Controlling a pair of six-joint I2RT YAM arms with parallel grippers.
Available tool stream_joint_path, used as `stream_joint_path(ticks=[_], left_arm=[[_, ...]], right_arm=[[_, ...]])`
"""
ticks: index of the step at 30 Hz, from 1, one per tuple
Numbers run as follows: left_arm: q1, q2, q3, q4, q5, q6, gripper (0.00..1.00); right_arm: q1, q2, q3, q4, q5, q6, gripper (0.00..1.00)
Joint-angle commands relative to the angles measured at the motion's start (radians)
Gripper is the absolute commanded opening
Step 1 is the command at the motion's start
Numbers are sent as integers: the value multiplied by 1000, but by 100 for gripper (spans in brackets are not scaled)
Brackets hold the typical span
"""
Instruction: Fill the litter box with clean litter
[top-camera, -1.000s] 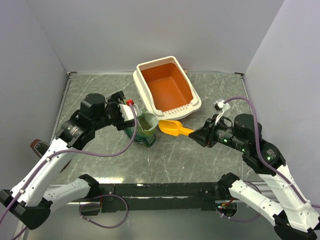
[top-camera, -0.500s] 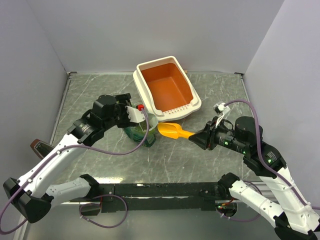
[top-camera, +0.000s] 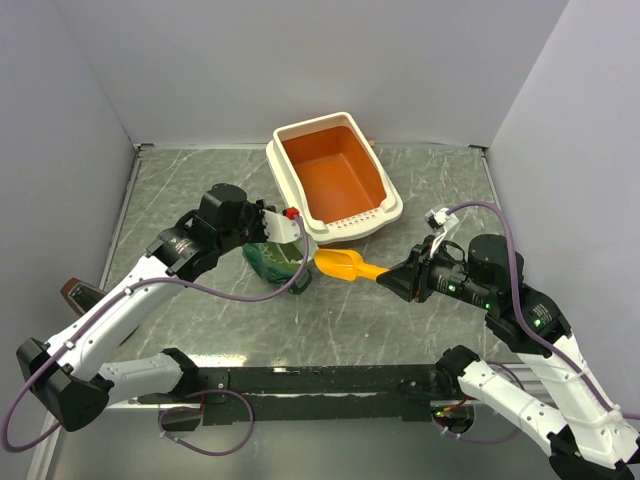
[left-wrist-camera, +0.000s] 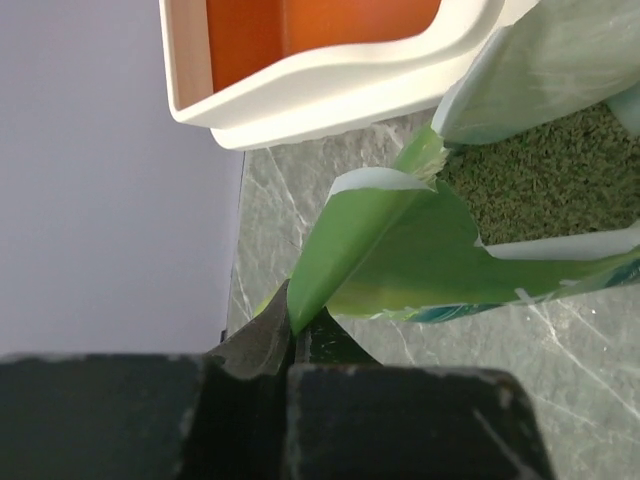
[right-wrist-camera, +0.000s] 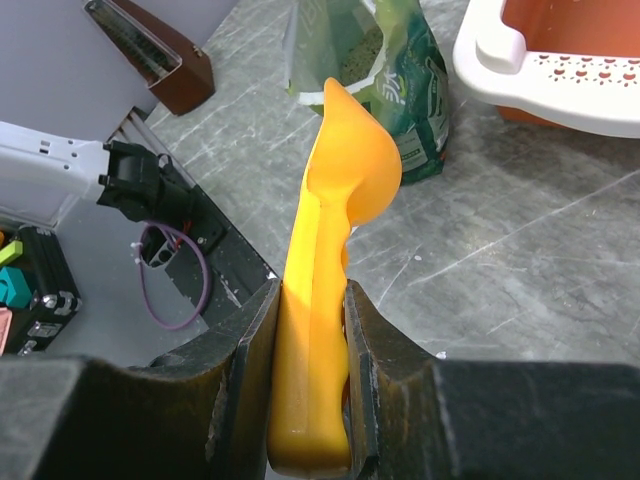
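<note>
Just before the box (top-camera: 392, 208), the left gripper (left-wrist-camera: 290, 335) pinches what looks like a flap of the bag (left-wrist-camera: 400, 250). The right gripper (right-wrist-camera: 310, 300) clamps the scoop (right-wrist-camera: 350, 160) by its handle, bowl toward the bag

Print on green bag (right-wrist-camera: 418, 95) unreadable

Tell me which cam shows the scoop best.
Right wrist. The scoop fills the frame centre, its handle clamped in the right pincer, bowl pointing away. Top view shows it whole but small, beside the bag. Left wrist view does not show it.
</note>
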Motion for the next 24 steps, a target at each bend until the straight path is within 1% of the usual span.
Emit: stream_joint_path(ticks=[1,3,5,11,13,16,19,24], left_arm=[[-30,-12,79,-55,-55,-61,1],[-51,-15,106,-80,-109,-118,1],[-90,-9,154,-129,-184,-213,1],[-258,19,283,-253,-382,-495,1],[-327,40,321,-291,-437,-556,1],[-374,88,359,-372,-479,-622,1],[-398,100,311,-391,-497,-635,1],[-401,-9,157,-293,-490,-619,1]], right_arm=[[5,-24,28,27,9,8,0],[5,-15,45,22,10,11,0],[5,-1,67,19,1,16,0],[7,70,177,-19,-25,10,0],[5,97,217,-42,-35,4,0],[7,142,266,-83,-48,-7,0],[5,173,295,-109,-23,-22,0],[5,220,303,-111,-26,-35,0]])
